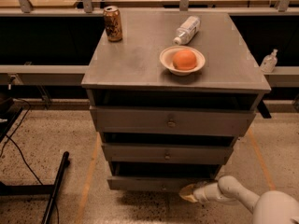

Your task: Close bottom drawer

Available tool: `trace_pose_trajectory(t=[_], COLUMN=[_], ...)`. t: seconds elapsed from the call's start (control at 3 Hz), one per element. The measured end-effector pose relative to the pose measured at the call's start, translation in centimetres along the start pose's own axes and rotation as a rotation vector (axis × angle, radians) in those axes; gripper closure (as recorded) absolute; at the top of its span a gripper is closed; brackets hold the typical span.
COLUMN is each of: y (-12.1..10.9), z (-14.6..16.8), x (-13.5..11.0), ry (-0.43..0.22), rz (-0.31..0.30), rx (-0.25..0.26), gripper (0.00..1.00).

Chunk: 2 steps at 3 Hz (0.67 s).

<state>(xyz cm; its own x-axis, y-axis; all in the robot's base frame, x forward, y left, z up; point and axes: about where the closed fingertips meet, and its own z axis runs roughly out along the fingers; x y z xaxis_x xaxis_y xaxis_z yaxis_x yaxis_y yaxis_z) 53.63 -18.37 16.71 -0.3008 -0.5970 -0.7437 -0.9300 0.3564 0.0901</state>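
Note:
The bottom drawer [149, 183] is the lowest of three in the grey metal cabinet [140, 59]. It stands slightly pulled out, with a dark gap above its narrow front panel. My gripper [188, 193] is low at the drawer's front right, its tip touching or almost touching the panel, on a white arm [243, 199] that comes in from the lower right. The middle drawer [166, 153] and the top drawer [170, 121] also stand a little out.
On the cabinet top are a can [112, 23], a plastic bottle [187, 30] lying down, and a bowl [181, 61] with an orange fruit. A black bar [56, 185] and cables lie on the floor at left. A small bottle [268, 61] stands on a shelf at right.

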Motion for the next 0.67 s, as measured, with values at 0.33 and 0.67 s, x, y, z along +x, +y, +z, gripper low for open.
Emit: trace_pose_trajectory(t=[0.33,0.67], y=[-2.76,-3.10], z=[0.88,0.90], x=[-2.05,-2.23], ry=[-0.030,-0.036], rz=[-0.018,-0.019], rx=[0.034,0.041], gripper=[1.00,1.00])
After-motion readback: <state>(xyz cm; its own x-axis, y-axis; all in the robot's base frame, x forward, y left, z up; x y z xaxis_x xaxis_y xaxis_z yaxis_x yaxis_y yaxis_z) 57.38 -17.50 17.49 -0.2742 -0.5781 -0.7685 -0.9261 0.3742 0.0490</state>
